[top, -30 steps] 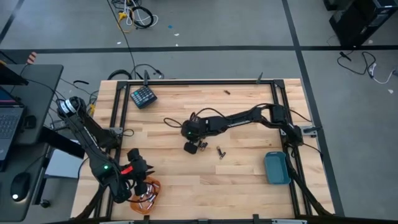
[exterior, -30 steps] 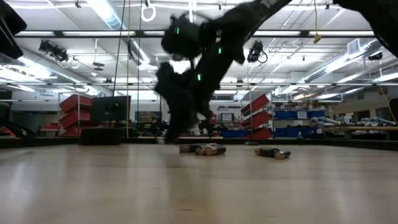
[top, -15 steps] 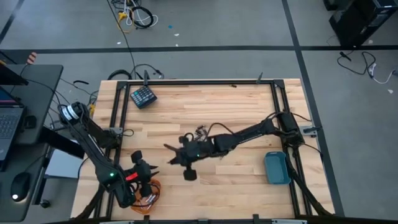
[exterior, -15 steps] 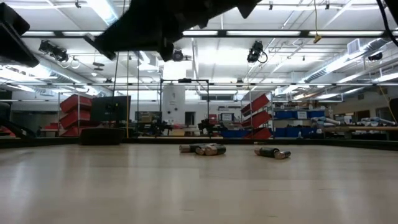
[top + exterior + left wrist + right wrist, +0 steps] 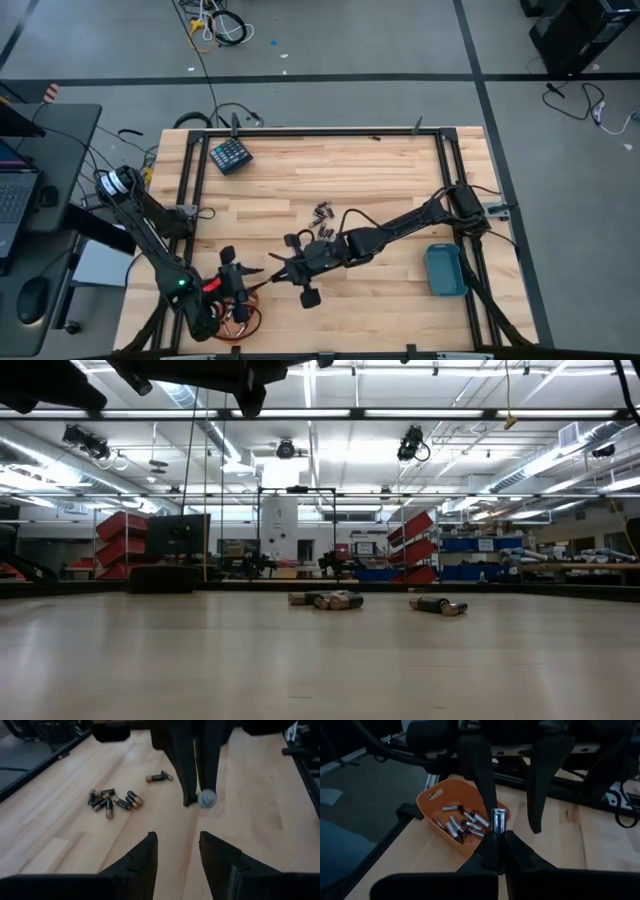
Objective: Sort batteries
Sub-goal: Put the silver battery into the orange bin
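Right wrist view: right tool [image 5: 499, 851] clamps battery [image 5: 498, 819] upright between gaping left tool [image 5: 507, 795] fingers.

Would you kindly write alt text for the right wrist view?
The right claw, shut on an upright battery, faces the left claw's open fingers. Behind sits an orange tray holding more batteries, on the wooden table.

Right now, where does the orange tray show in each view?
High view: orange tray at the picture's bottom left, partly under the left arm, by the left hand.
Low view: not in it.
Left wrist view: not in it.
Right wrist view: beyond the battery gripped by the right hand; batteries lie inside.
Shared landmark: the open left hand, next to the tray in the high and right wrist views.
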{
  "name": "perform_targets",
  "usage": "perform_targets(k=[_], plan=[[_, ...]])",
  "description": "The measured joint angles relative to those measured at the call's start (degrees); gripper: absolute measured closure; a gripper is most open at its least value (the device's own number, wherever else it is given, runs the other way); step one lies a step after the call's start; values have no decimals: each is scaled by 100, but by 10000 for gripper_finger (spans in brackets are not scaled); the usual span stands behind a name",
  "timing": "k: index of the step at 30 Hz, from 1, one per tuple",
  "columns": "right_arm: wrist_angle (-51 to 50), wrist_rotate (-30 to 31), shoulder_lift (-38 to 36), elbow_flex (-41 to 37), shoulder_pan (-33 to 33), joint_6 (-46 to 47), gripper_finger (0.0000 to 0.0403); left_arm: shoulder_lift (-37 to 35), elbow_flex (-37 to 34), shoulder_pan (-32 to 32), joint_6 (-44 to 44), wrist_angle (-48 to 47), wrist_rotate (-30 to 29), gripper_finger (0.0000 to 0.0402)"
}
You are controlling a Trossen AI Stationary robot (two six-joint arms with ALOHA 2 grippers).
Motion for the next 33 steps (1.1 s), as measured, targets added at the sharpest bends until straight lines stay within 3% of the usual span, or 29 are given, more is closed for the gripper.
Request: perform_targets(k=[6,14,20,23,29,33], plan=[[21,64,0,0,0,-18,399,0,0,0,551,476,-71,259],[-29,64,0,2,0,-31,400,-2,0,81,578,556,-170,259],[-388,439,0,4,-11,310,401,-157,4,74,422,362,402,259],[-664,577,0,4,-85,698,402,-390,145,74,-187,-260,735,259],[-1271,597,0,7,-285,1203,403,-566,423,279,-1576,-2360,704,259],[-1517,593,0,7,-370,1471,403,-591,460,801,-2304,-3930,1547,259]])
